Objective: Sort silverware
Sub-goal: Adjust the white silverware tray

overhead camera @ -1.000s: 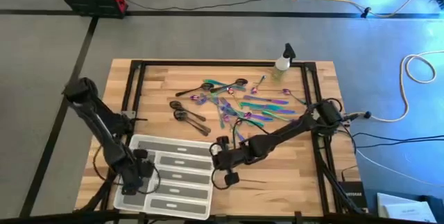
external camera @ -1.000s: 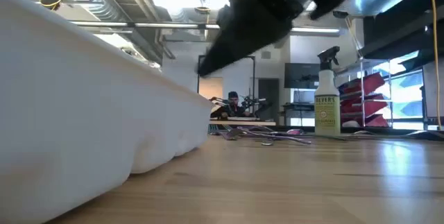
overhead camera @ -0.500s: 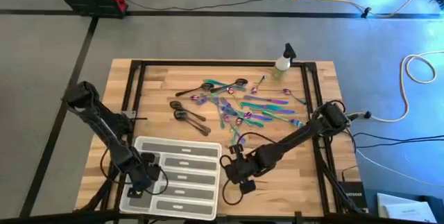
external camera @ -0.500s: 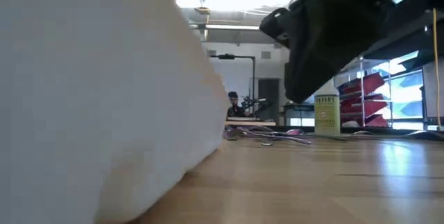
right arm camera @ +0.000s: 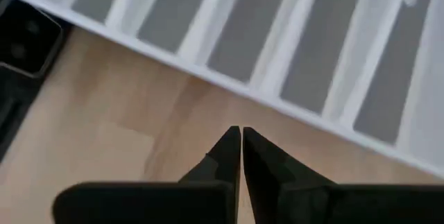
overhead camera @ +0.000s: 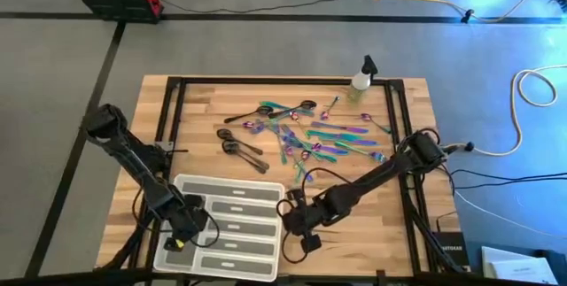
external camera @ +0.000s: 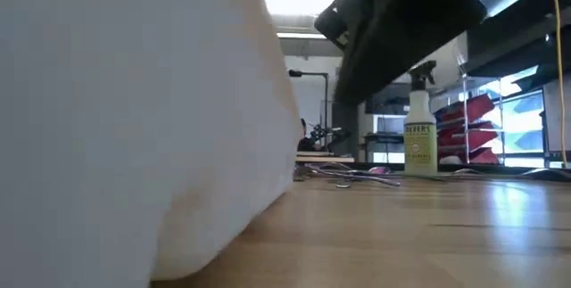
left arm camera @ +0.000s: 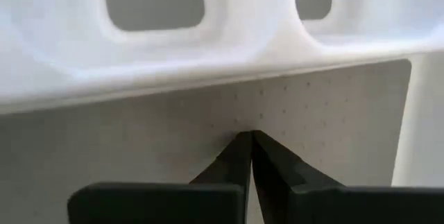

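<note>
— What did you have at the jaws?

— On my left gripper (left arm camera: 250,141) the two fingers were pressed together, tips meeting over the dotted grey floor of a compartment in the white tray (overhead camera: 257,189). From above, that gripper (overhead camera: 182,233) sat at the tray's left end. My right gripper (right arm camera: 241,137) was likewise pinched together, with nothing between the fingers, over bare wood just beside the tray's long edge (right arm camera: 229,85); in the high view it (overhead camera: 297,224) was at the tray's right end.

— And the silverware?

— The silverware (overhead camera: 301,135) lay scattered in a loose pile on the far half of the table (overhead camera: 416,233), well apart from both grippers: iridescent pieces to the right, a few dark spoons (overhead camera: 239,149) to the left. A spray bottle (overhead camera: 361,78) stood at the far edge. I saw none of it in the tray's compartments.
</note>
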Motion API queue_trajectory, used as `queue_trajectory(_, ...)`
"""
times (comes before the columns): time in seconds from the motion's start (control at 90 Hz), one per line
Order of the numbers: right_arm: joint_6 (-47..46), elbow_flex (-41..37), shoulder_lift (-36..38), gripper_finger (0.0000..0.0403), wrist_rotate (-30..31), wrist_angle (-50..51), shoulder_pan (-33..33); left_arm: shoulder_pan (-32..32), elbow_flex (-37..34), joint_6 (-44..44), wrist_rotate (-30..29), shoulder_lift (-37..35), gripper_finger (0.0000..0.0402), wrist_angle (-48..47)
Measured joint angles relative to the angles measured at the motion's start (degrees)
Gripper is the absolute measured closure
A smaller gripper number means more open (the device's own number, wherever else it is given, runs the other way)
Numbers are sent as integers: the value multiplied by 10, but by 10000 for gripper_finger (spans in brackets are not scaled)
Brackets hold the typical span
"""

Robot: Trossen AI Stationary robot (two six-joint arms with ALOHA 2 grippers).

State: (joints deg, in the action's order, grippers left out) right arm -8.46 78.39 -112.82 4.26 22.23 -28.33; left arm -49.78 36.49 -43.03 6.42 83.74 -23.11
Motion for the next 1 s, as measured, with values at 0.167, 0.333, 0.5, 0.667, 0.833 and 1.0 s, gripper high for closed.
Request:
queue_trajectory(0.167, 13, 0, -23, 403, -50, -20, 18, -1, 0, -2, 1, 0, 401, -1)
queue_trajectory(0.333, 28, -1, -38, 403, -79, -44, 39, -1, 2, -1, 1, 0, 401, -12)
queue_trajectory(0.5, 38, -1, -38, 403, -82, -49, 52, -1, 2, 29, 1, 0, 402, -26)
queue_trajectory(0.667, 40, -2, -38, 403, -77, -47, 74, 6, 2, 60, -4, -1, 402, -57)
queue_trajectory(0.833, 40, -2, -38, 403, -74, -43, 93, 19, 1, 79, 1, -5, 402, -78)
queue_trajectory(1.0, 40, -2, -38, 403, -58, -26, 93, 27, 0, 87, -17, -21, 402, -81)
